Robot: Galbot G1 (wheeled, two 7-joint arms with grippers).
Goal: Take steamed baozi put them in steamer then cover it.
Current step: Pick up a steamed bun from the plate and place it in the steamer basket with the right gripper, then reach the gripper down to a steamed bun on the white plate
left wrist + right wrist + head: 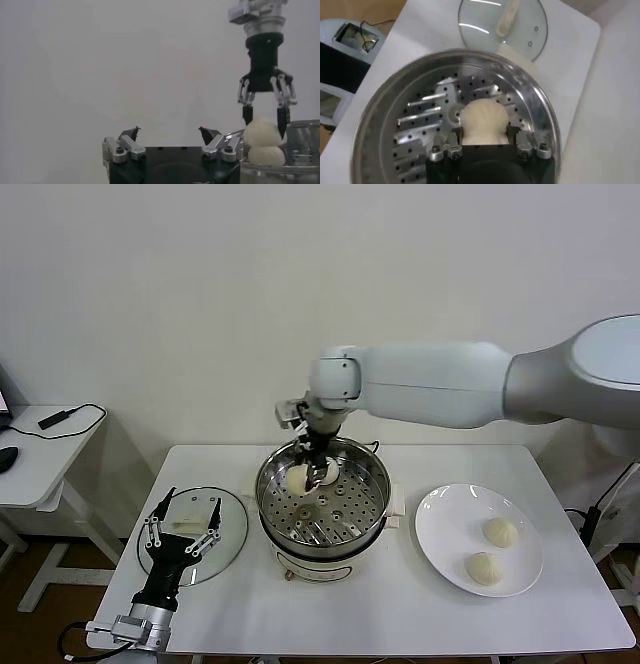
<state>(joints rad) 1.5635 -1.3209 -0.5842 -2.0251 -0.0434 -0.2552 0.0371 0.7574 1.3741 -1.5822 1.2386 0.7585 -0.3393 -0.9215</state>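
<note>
Presently the right gripper [312,467] hangs over the far side of the steamer [372,474], its fingers closed on one steamed baozi [298,477] held just above the perforated tray [335,514]. From the right wrist view the held bun [484,120] sits squarely between the two fingers, with the tray's holes and slots showing all round it. The left wrist view shows the same gripper [263,121] from the side, fingertips pinching the upper bun [261,132], which appears to rest on or just above a second rounded white form [265,154] at the pot rim; whether that lower form is another bun or a reflection cannot be told. Two more baozi lie on the white plate [440,529] to the robot's right of the steamer, one nearer the back [500,532] and one nearer the front [484,568], apart from each other. The cover [230,529] lies flat on the white table [400,614] to the robot's left of the steamer, handle [188,526] upward, close beside the pot but not on it. The left gripper [183,531] hovers over the cover with its fingers spread wide, holding nothing. A side table [40,454] with a cable stands well off to the left.
</note>
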